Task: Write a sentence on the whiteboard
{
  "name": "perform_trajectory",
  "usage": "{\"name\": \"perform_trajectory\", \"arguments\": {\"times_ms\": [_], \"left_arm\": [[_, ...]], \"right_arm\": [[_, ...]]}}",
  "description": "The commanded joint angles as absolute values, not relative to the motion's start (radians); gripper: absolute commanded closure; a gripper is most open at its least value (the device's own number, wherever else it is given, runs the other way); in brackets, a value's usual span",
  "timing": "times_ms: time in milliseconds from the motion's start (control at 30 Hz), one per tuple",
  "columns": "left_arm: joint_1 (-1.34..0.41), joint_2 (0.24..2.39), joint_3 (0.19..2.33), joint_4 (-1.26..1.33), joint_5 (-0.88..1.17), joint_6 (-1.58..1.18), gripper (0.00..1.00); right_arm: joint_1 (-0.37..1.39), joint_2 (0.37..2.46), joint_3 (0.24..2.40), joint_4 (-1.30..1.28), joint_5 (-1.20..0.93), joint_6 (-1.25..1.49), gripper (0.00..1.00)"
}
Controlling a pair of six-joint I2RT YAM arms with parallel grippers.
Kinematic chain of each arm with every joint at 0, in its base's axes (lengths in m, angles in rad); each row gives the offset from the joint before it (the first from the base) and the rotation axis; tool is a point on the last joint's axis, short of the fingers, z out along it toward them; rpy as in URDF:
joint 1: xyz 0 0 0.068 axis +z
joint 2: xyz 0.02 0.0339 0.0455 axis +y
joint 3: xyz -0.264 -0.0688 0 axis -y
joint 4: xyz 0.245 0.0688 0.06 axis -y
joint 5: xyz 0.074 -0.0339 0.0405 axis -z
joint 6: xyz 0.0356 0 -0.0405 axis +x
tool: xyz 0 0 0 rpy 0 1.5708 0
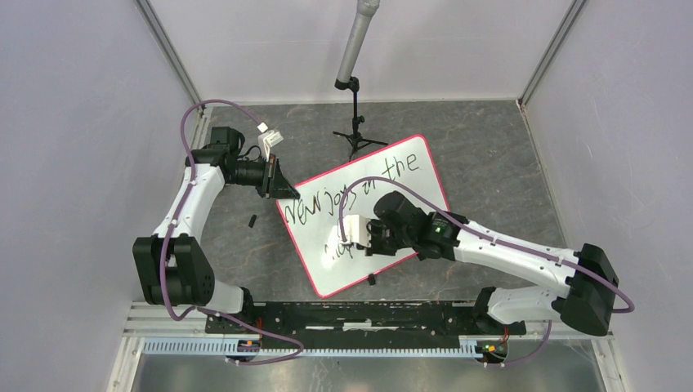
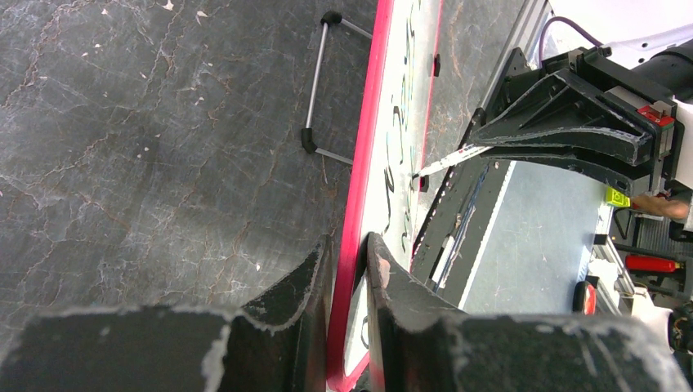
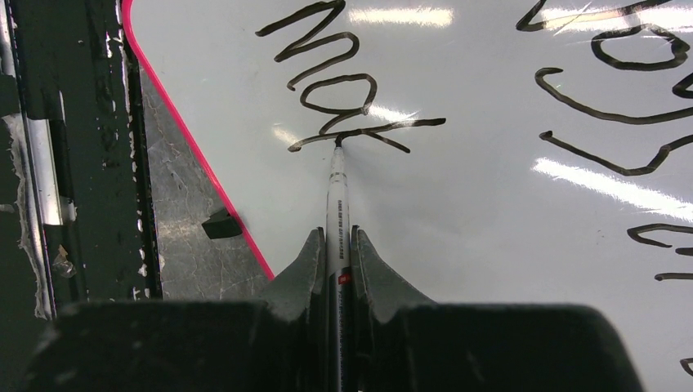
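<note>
The large white rectangular whiteboard (image 3: 490,261) has a smooth, glossy face that mirrors the lamps in bright streaks. Its thin pink-red rim (image 2: 359,188) looks like smooth plastic. The black marker strokes of the sentence (image 3: 331,90) lie shiny on the board. The slim grey marker pen (image 3: 337,188) has a smooth plastic barrel. The black fingers (image 2: 286,294) of the left gripper (image 2: 347,241) and those (image 3: 380,273) of the right gripper (image 3: 337,233) are matt, rough-grained plastic, scuffed whitish along the edges. The dark grey table (image 2: 147,163) looks like veined stone with a dull sheen.
</note>
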State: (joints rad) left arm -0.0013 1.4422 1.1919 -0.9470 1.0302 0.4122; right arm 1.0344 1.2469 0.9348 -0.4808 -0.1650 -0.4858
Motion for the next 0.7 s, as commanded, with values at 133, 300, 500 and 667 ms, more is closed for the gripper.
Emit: {"name": "perform_trajectory", "arguments": {"times_ms": [133,300,500,667], "left_arm": [[-0.024,1.466,1.182,-0.921,0.91,0.413,0.98],[-0.025,1.465,1.181,-0.921,0.91,0.414,0.98],[-0.025,1.464,1.182,-0.92,0.911,0.412,0.98],[-0.025,1.463,1.183,-0.921,0.913,0.411,0.97]], "right_arm": [[1.034,1.222,0.911,-0.503,-0.13,-0.507,1.0],[1.035,1.216,0.93,-0.515,-0.14,-0.516,1.0],[1.017,1.17,0.96,-0.493,-0.159,-0.499,1.0],[1.01,1.183,0.963,-0.473,-0.145,-0.497,1.0]]}}
